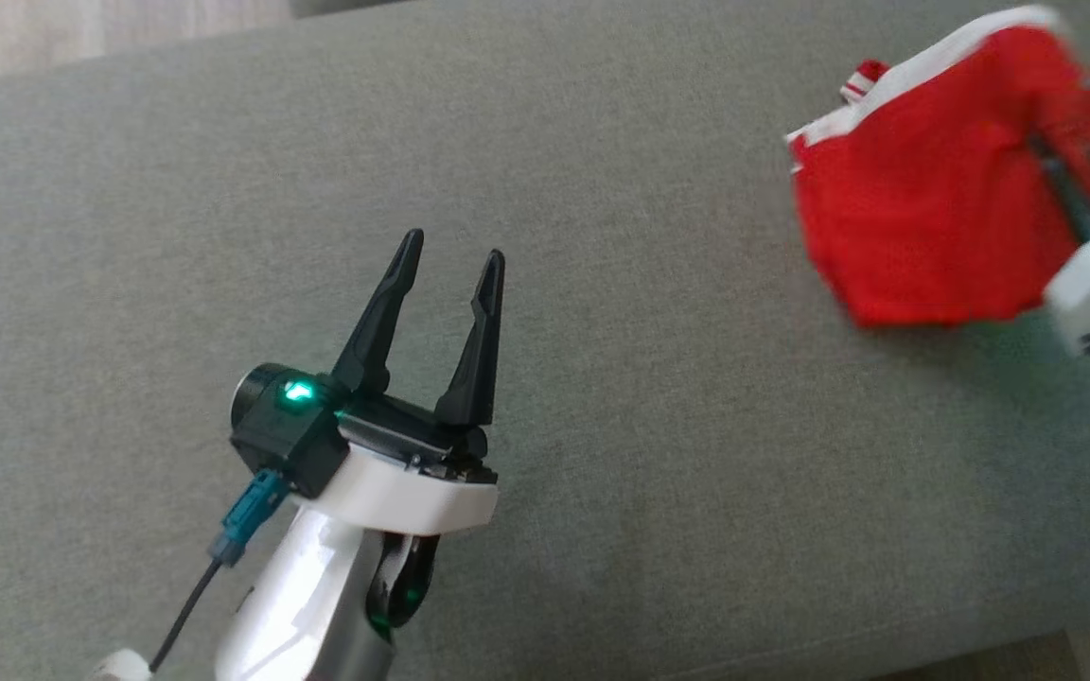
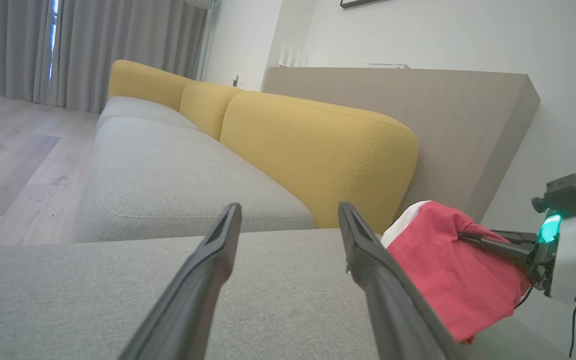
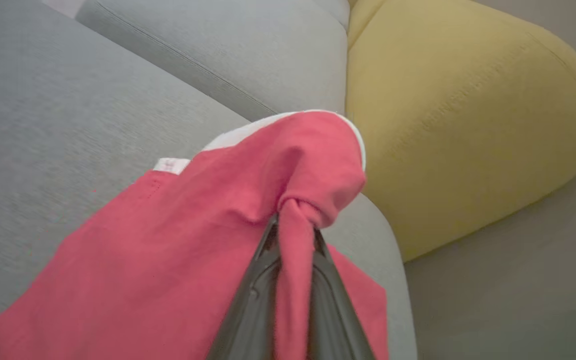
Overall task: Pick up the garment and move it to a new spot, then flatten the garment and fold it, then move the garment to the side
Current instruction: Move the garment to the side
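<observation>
Left hand held spread and empty above grey sofa seat. Red garment with white trim pinched in bunched fold by right hand, hung over seat's right end. Judged light, limp, not slippery; hem corners better taken for flattening.

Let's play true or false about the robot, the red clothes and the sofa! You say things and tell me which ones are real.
1. The right tool is pinching the red garment. True.
2. The left tool is shut tight. False: it stands wide open and holds nothing.
3. The red garment is all one colour. False: it has a white edge.
4. The back cushions are yellow. True.
</observation>
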Motion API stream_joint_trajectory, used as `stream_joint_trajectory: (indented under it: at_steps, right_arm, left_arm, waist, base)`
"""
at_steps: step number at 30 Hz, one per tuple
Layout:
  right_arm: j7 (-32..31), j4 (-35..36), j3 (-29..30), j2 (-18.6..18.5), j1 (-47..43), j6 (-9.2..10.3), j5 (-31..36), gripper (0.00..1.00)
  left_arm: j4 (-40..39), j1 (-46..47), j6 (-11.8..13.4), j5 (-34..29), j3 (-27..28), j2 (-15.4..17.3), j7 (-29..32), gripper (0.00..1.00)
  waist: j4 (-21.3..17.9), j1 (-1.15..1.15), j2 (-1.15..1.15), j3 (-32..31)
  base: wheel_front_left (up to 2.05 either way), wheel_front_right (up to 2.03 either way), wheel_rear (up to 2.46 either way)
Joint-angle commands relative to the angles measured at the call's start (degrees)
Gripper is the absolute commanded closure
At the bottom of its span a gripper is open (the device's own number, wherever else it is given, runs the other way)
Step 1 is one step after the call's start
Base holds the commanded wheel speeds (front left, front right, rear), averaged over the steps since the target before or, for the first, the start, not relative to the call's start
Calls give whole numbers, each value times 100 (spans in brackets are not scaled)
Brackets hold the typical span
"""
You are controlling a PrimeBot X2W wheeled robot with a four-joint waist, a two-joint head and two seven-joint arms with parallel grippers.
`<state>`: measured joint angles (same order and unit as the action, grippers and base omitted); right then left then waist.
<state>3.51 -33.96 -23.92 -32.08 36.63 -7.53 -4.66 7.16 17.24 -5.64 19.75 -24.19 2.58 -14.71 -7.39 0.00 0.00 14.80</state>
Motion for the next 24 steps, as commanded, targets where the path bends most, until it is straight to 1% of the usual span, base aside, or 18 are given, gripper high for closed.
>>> stream_joint_trajectory:
  at_steps: [1, 4, 8, 13, 24]
  right_arm:
    - [-8, 138, 38, -392, 131, 4, -148, 100]
    - [-52, 18, 125, -673, 129, 4, -231, 100]
    - [-116, -199, 279, -894, 81, 4, -235, 100]
    - [-171, -444, 476, -997, 80, 4, -141, 100]
    - [-191, -994, 818, -1050, 201, 4, 151, 100]
  left_arm:
    - [-173, 207, -17, -37, 137, 30, -29, 0]
    - [-140, 251, -33, -53, 135, 30, -29, 0]
    - [-113, 309, -53, -53, 158, 30, -29, 0]
    - [-113, 318, -66, -48, 166, 30, -29, 0]
    - [-101, 394, -91, -87, 191, 30, -29, 0]
  waist:
    - [-62, 0, 0, 147]
    - [-38, 0, 0, 232]
    - [36, 0, 0, 318]
    - [109, 0, 0, 384]
    - [336, 0, 0, 647]
  base:
    - [0, 0, 0]
    - [0, 0, 0]
    - [0, 0, 0]
    - [0, 0, 0]
    - [0, 0, 0]
